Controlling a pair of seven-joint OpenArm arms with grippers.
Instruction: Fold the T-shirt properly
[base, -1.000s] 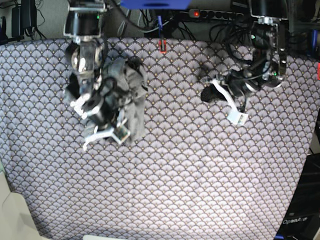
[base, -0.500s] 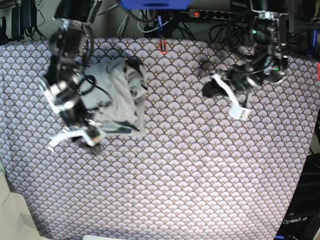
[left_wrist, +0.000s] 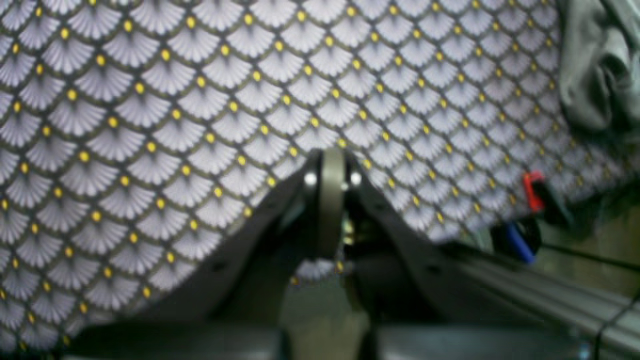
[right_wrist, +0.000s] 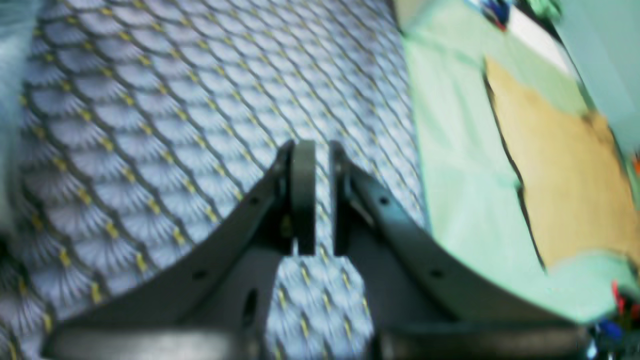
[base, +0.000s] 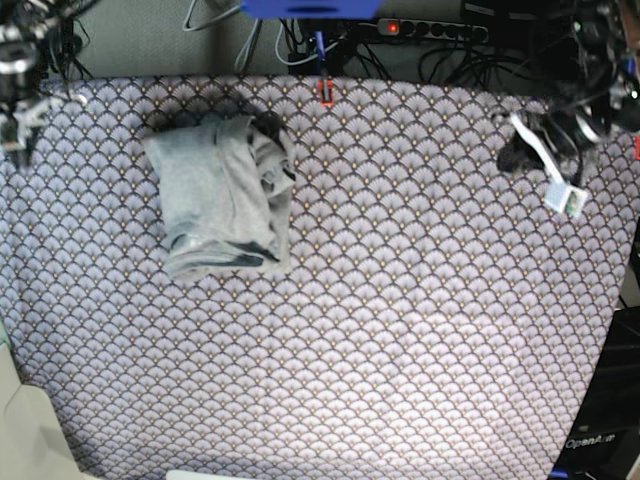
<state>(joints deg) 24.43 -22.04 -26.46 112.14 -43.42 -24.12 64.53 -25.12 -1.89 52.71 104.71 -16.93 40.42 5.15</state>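
Now we see the T-shirt (base: 222, 200) lying as a compact folded bundle on the left-rear part of the desk (base: 400, 330) in the base view, resting on the scallop-patterned cloth (base: 420, 300) that covers the whole surface; its long axis runs roughly front to back, from the collar end near the rear edge to a thicker rolled hem nearer us. Both arms are drawn away to the far corners; the right claw (right_wrist: 312, 200) sits at the rear-left corner of the base view, the nearer of the two to the bundle, which we judge lies inward and forward of it; the left claw (left_wrist: 330, 200) hangs at the opposite rear side, well apart from the shirt, with only a grey fold of fabric showing at the top right edge of its wrist view. The left claw's jaws are pressed together on nothing; the right claw's jaws stand almost together with a narrow slit between them, and the patterned cloth shows through that slit, so it holds nothing either.

The shirt is soft heathered grey knit, limp and slightly rumpled, with a darker collar edge (base: 268, 128) at the rear right corner and uneven layered edges at the front; the cloth beneath is a flat weave of pale fans with small yellow dots. We judge the fold to be essentially finished, though the edges look loose rather than squared.
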